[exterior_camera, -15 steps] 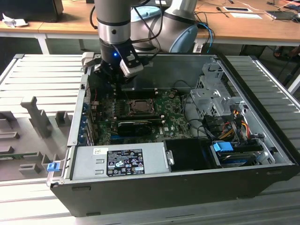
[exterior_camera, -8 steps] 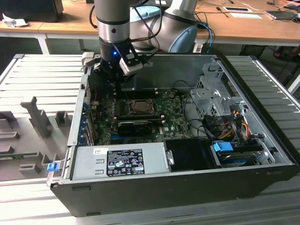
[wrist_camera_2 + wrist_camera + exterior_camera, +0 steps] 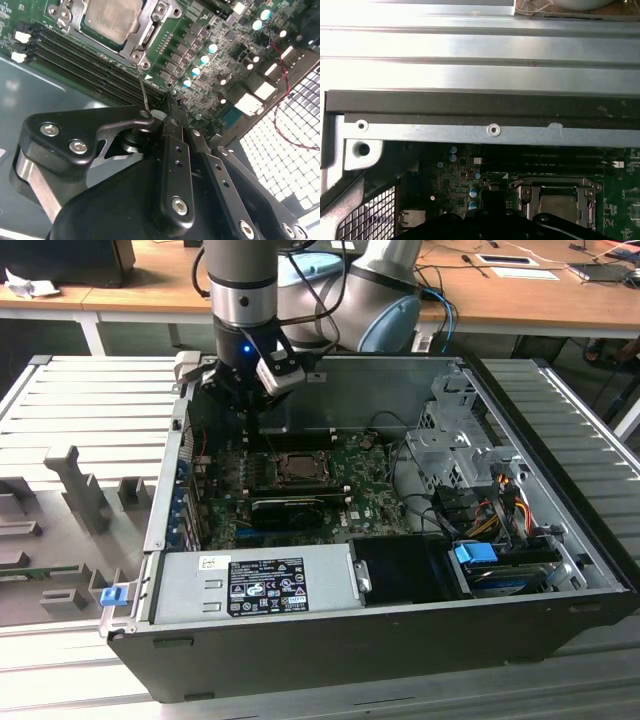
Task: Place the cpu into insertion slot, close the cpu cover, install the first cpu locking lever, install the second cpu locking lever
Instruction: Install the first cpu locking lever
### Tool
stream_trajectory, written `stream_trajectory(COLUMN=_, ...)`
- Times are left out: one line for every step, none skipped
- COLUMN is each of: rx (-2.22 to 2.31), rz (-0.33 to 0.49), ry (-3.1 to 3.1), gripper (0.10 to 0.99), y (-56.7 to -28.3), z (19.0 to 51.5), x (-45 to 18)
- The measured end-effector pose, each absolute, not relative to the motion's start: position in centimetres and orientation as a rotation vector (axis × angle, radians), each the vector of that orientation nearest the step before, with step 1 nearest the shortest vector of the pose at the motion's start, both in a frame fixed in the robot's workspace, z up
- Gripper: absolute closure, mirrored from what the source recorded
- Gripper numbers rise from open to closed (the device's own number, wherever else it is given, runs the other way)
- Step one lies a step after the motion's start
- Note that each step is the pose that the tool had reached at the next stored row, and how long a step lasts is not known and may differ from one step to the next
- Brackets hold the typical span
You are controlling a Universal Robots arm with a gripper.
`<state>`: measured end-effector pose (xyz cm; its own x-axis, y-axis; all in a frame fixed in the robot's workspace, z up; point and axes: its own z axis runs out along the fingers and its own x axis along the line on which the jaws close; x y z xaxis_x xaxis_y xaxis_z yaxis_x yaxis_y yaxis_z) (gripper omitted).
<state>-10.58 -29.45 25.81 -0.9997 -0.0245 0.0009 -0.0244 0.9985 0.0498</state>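
The cpu lies flat in the insertion slot, its silver top showing through the cut-out. The cpu cover is down over it, also seen in the first wrist view. A thin wire locking lever runs from the socket's corner to my fingertips. My gripper hangs above the board just behind the socket, fingers together. I cannot tell whether the lever is clamped or only touching them.
Black memory slots lie beside the socket. A long black card, the power supply and the drive cage crowd the case. The case's metal wall stands close behind. A grey fixture tray is at the exterior view's left.
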Motion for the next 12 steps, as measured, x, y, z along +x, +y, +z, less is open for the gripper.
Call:
stream_trajectory(rx=0.04, rz=-0.078, ry=-3.139, gripper=0.98, y=-29.4, z=25.8, x=-10.4)
stream_trajectory(rx=0.041, rz=-0.078, ry=-3.139, gripper=0.98, y=-29.4, z=25.8, x=-10.3)
stream_trajectory(rx=0.042, rz=-0.078, ry=-3.139, gripper=0.98, y=-29.3, z=25.8, x=-10.1)
stream_trajectory(rx=0.042, rz=-0.078, ry=-3.139, gripper=0.98, y=-29.3, z=25.8, x=-10.0)
stream_trajectory(rx=0.043, rz=-0.078, ry=-3.139, gripper=0.98, y=-29.3, z=25.8, x=-9.7)
stream_trajectory(rx=0.045, rz=-0.078, ry=-3.139, gripper=0.98, y=-29.3, z=25.8, x=-9.2)
stream_trajectory(rx=0.046, rz=-0.078, ry=-3.139, gripper=0.98, y=-29.3, z=25.8, x=-9.0)
stream_trajectory(rx=0.046, rz=-0.078, ry=-3.139, gripper=0.98, y=-29.3, z=25.8, x=-8.8)
stream_trajectory(rx=0.046, rz=-0.078, ry=-3.139, gripper=0.98, y=-29.3, z=25.8, x=-8.5)
stream_trajectory(rx=0.046, rz=-0.078, ry=-3.139, gripper=0.98, y=-29.3, z=25.8, x=-8.4)
stream_trajectory(rx=0.046, rz=-0.078, ry=-3.139, gripper=0.98, y=-29.3, z=25.8, x=-8.1)
stream_trajectory(rx=0.046, rz=-0.078, ry=-3.139, gripper=0.98, y=-29.3, z=25.8, x=-8.0)
